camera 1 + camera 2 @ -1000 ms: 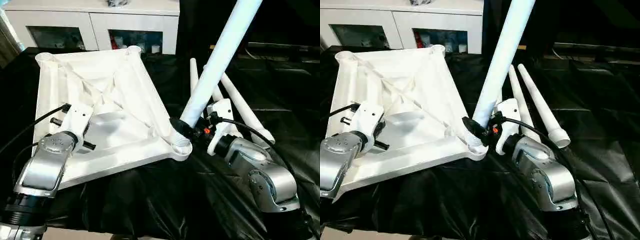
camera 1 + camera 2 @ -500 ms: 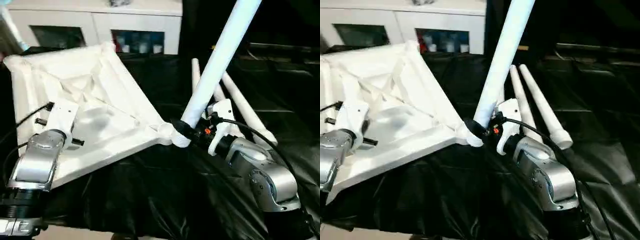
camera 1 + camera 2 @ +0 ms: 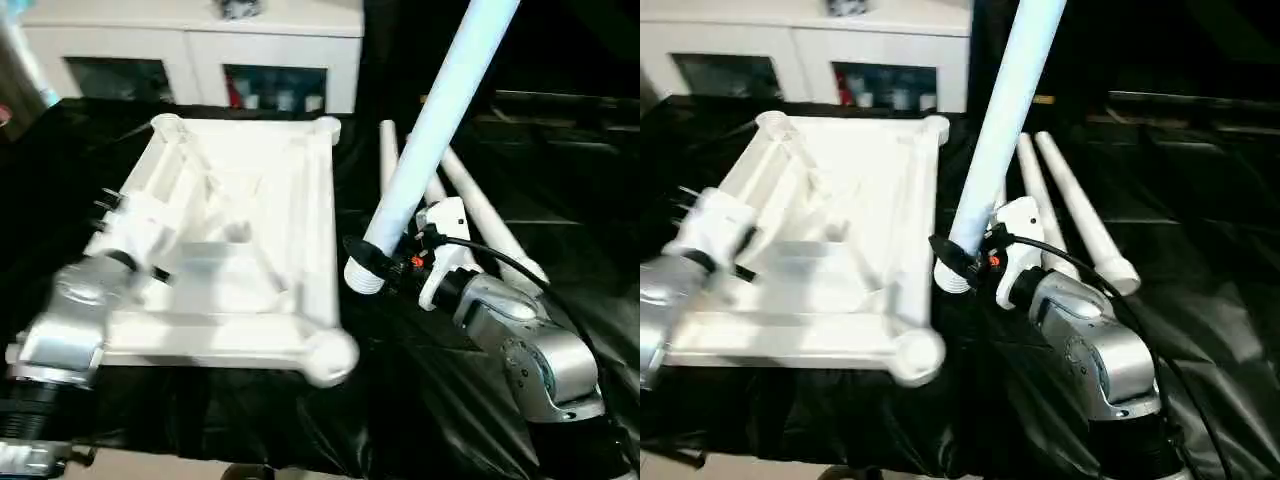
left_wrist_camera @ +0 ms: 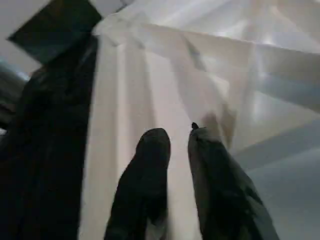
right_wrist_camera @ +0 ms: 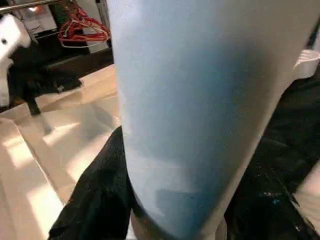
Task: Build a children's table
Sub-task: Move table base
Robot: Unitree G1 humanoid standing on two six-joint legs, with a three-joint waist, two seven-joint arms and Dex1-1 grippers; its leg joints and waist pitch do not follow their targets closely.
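The children's table top point(image 3: 240, 200) lies upside down on the black cloth, ribbed underside up. My left gripper point(image 4: 177, 137) is at a rib near its left rim point(image 3: 108, 212). My right gripper point(image 3: 362, 262) is shut on the thick end of one white leg point(image 3: 440, 110). This leg slants up and away to the right. Its end hangs just right of the top's right rim, apart from the near corner socket point(image 3: 330, 355). In the right wrist view the leg point(image 5: 190, 100) is very close, with the table top point(image 5: 55, 145) behind it.
Three more white legs point(image 3: 480, 215) lie side by side on the cloth behind my right arm. A white cabinet with glass doors point(image 3: 200, 50) stands at the back. Crumpled black cloth point(image 3: 420, 400) covers the work table.
The table top has swung around with my left arm. The corner socket that sat under the held leg has moved toward the front. My right arm and the leg have stayed put.
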